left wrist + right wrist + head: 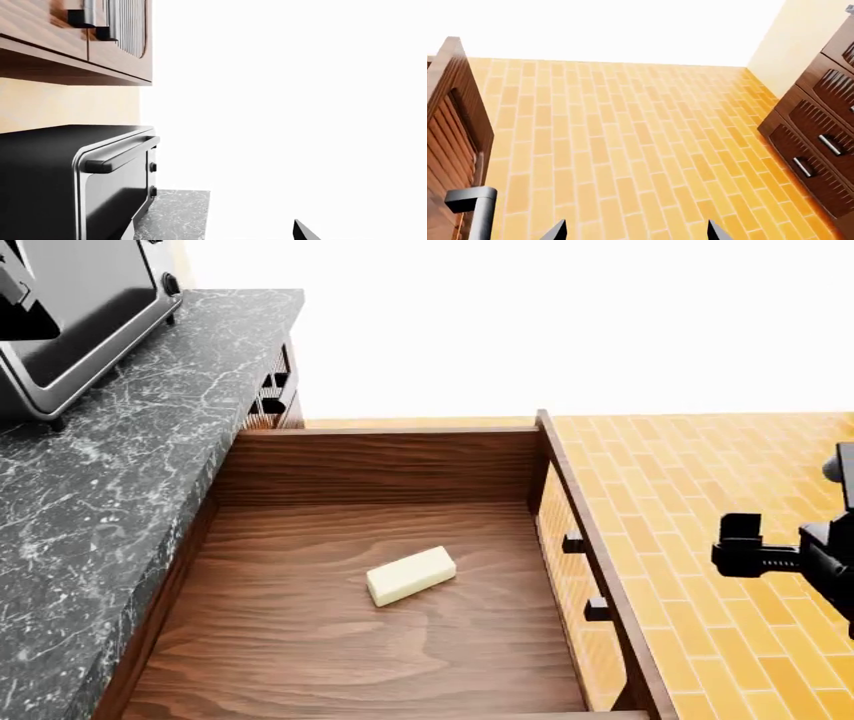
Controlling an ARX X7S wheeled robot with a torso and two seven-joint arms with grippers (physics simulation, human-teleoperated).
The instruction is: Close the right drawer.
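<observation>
The right drawer (380,465) stands pulled far out from under the counter, its grained plank box open to the head view. Its ribbed front panel (567,515) carries a metal bar handle (585,575). In the right wrist view the same panel (454,130) and handle (471,199) sit off to one side of my right gripper (637,231), which is open over the floor with nothing between its fingers. The right gripper (737,554) hangs a short way outside the panel, apart from it. My left gripper (215,233) is open near the toaster oven, holding nothing.
A pale yellow block (411,575) lies on the drawer floor. A black toaster oven (73,175) stands on the marble counter (120,470) under the wall cabinets (100,35). More drawer fronts (817,130) line the far side of the orange brick floor (620,135).
</observation>
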